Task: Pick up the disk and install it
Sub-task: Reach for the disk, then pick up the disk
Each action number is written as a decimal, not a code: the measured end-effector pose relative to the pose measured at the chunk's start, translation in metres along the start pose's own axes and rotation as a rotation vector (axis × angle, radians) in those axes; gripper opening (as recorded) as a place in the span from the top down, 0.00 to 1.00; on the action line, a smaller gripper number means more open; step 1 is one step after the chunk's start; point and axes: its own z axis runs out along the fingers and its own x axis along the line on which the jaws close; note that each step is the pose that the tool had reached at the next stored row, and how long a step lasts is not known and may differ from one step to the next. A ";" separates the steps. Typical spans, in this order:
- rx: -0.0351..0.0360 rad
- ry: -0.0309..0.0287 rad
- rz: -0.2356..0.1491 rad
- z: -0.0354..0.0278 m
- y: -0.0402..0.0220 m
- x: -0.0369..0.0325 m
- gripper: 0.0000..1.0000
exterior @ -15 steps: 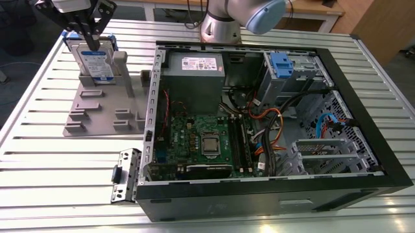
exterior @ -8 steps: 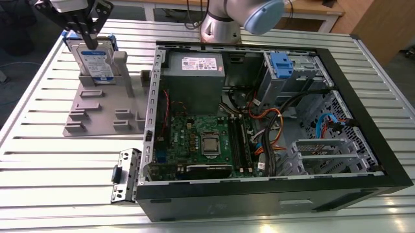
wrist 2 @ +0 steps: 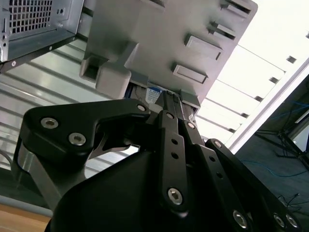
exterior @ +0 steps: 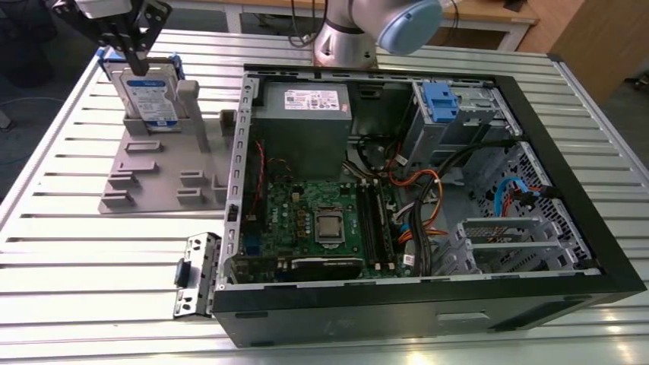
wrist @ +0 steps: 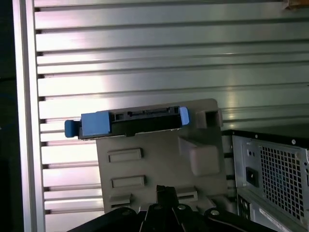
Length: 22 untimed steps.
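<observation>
Aluminium table [exterior: 61, 228] bears an open case [exterior: 406, 312] and, at the exterior view's left, a grey stand [exterior: 152, 179]. Disk [exterior: 154, 97] stands upright in it. Gripper [exterior: 136, 64] hangs just over the disk, fingers pressed together, holding nothing.

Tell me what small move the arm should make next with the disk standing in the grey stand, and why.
Probably ease the gripper straight down over the disk. In the exterior view it stands upright in the grey stand, not yet lifted, with the gripper right above its top edge; whether they touch is unclear.
</observation>
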 end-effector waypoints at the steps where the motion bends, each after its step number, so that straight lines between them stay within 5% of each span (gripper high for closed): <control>1: 0.0006 -0.0001 0.000 0.0014 0.0022 0.0010 0.90; 10: 0.0056 -0.0003 0.000 0.0093 0.0168 0.0167 0.90; 22: 0.0057 -0.0005 0.000 0.0095 0.0175 0.0179 0.90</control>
